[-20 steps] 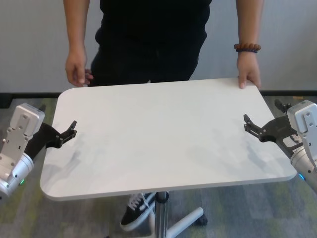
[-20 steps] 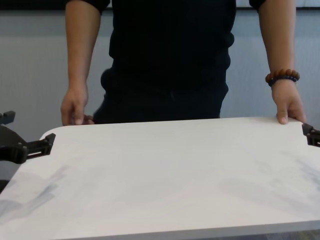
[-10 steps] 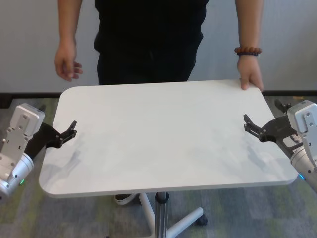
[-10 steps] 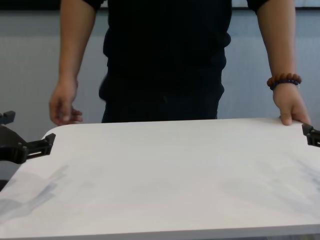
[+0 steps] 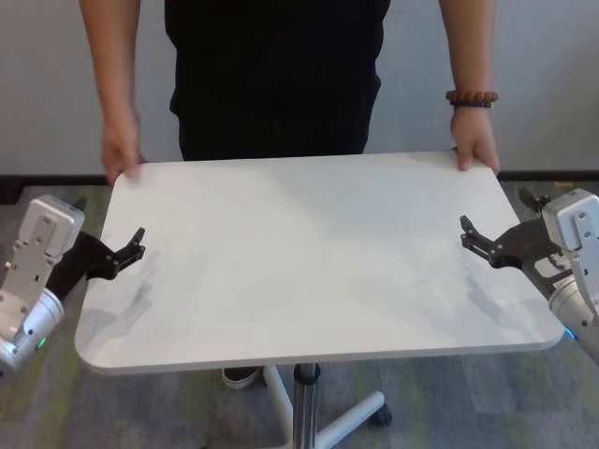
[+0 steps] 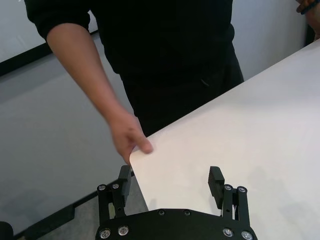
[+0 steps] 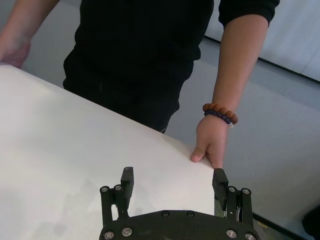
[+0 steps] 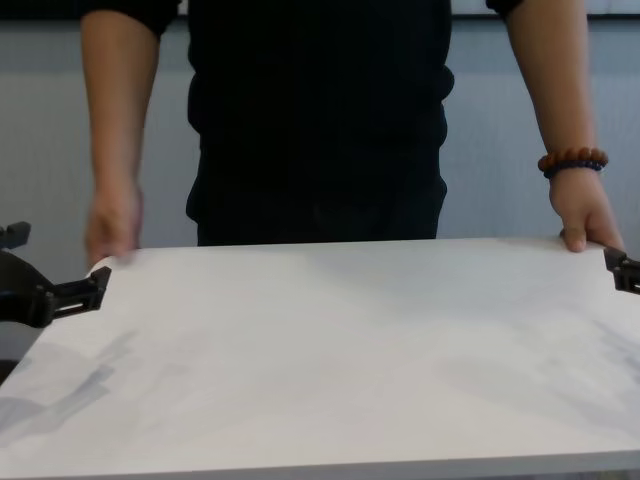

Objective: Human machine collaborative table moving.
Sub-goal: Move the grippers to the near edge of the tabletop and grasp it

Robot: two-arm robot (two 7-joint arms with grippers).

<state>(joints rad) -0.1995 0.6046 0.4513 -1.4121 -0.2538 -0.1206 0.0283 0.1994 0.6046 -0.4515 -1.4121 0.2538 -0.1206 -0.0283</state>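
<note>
The white table (image 5: 309,253) stands in front of me on its grey pole (image 5: 302,412). The human (image 5: 276,75), in black, stands at the far side with one hand on each far corner: the bare hand (image 5: 122,161) at the left, the hand with the bead bracelet (image 5: 473,96) at the right. My left gripper (image 5: 129,249) is open at the table's left edge; in its wrist view (image 6: 170,179) one finger is over the top and one is off the edge. My right gripper (image 5: 473,238) is open at the right edge (image 7: 173,181).
A grey wall with a dark baseboard (image 5: 9,187) runs behind the human. The table's white base legs (image 5: 351,421) spread over grey carpet. The human's shoe (image 5: 245,376) shows under the near edge.
The human's free hand at the left has come down onto the table's far left corner. The human's foot has drawn back and the tabletop has turned slightly. Both my arms stay where they were.
</note>
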